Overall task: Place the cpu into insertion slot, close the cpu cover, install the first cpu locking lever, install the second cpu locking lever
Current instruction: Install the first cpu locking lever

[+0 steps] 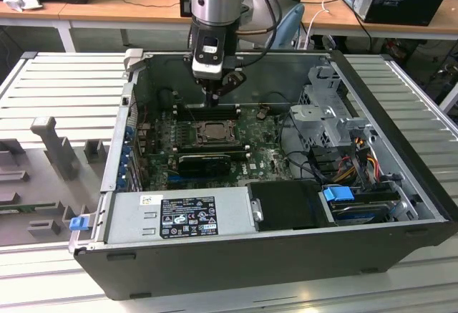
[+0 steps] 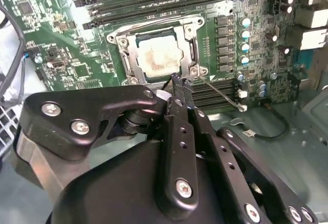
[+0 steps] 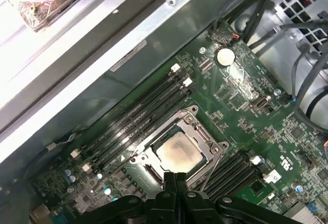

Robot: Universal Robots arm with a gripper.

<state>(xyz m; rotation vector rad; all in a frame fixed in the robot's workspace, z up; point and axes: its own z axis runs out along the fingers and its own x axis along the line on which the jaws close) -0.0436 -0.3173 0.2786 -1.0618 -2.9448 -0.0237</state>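
Hovering: your gripper (image 1: pixel 212 101), exterior view's upper centre, fingers (image 3: pixel 168 184) clenched empty, likely for pushing.
cpu (image 2: pixel 160 57): seated under closed cpu cover (image 2: pixel 127 55).

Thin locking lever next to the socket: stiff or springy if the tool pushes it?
Probably springy, not rigid: the locking lever is a long, thin, bare metal rod. Likely slippery: the metal looks smooth, so the shut tool may slide off it. Light, I'd guess, being so thin.
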